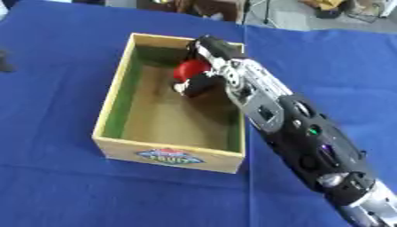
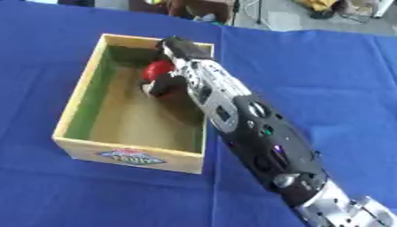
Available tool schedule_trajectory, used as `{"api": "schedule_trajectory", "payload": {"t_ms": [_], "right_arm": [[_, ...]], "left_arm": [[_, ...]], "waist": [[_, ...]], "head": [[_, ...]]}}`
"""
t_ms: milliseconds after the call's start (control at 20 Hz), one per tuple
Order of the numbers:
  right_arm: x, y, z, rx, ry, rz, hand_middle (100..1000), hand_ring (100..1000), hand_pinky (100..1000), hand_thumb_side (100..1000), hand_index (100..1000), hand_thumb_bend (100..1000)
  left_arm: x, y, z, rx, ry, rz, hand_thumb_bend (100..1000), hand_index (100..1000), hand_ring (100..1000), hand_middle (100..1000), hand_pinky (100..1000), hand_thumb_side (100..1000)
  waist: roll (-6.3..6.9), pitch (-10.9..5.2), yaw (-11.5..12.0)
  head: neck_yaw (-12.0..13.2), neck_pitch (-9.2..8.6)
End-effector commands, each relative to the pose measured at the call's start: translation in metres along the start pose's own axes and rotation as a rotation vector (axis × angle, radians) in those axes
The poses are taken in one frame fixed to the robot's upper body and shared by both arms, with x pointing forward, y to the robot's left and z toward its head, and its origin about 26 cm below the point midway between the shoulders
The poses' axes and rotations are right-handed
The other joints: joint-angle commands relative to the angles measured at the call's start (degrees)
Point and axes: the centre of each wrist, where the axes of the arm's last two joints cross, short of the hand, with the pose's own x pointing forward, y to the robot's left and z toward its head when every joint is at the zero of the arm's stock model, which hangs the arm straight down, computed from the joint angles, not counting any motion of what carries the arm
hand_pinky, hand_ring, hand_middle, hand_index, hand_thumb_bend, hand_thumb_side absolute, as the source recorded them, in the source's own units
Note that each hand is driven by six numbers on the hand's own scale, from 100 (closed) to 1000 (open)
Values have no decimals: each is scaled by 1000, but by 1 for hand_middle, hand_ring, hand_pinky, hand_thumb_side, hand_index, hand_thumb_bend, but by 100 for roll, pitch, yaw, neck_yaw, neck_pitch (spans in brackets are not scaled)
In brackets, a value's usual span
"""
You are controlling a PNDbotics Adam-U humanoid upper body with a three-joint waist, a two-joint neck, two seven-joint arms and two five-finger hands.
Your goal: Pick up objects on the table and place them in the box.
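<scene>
A wooden box (image 1: pixel 108 116) with green inner walls and a fruit label on its front stands on the blue cloth. My right arm reaches in from the lower right over the box's right wall. My right hand (image 1: pixel 203 79) is inside the box near its far right corner, its fingers curled round a red round object (image 1: pixel 189 69). The object hangs above the box floor; I cannot tell whether it touches the wall. Only the tip of my left hand shows, at the left edge of the left eye's view.
A blue cloth (image 1: pixel 54 57) covers the whole table. Beyond the far edge there is floor with furniture legs and clutter.
</scene>
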Motion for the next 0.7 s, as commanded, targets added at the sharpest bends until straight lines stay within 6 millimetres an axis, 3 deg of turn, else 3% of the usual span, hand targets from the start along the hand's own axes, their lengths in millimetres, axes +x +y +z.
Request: {"api": "schedule_trajectory", "payload": {"t_ms": [50,150,200,300,350,700], "right_arm": [[3,-7,0,-7,-21,30,592,556,416,201,614,100],[5,-9,2,-1,-38,51,675,662,566,340,724,100],[5,-11,3,3,-46,64,718,716,602,398,762,100],[7,-14,4,10,-57,87,718,716,602,398,762,100],[8,-16,5,10,-63,98,786,794,692,485,825,100],[11,-43,18,-42,-97,128,812,823,722,588,843,136]], "left_arm": [[6,0,-4,-9,-31,2,100,848,550,642,493,904],[6,0,-4,-9,-28,1,100,849,550,642,493,905],[6,0,-4,-10,-27,1,100,849,550,642,493,905],[6,0,-4,-10,-26,1,100,849,550,642,493,905],[6,0,-4,-11,-25,1,100,849,549,642,493,905],[5,0,-2,-13,-16,-3,100,849,549,642,493,905]], "waist": [[35,-125,-4],[36,-131,-12],[37,-134,-16],[39,-137,-23],[41,-141,-28],[55,-177,-74]], "head": [[6,-70],[9,-69],[11,-70],[12,-72],[15,-70],[56,-60]]}}
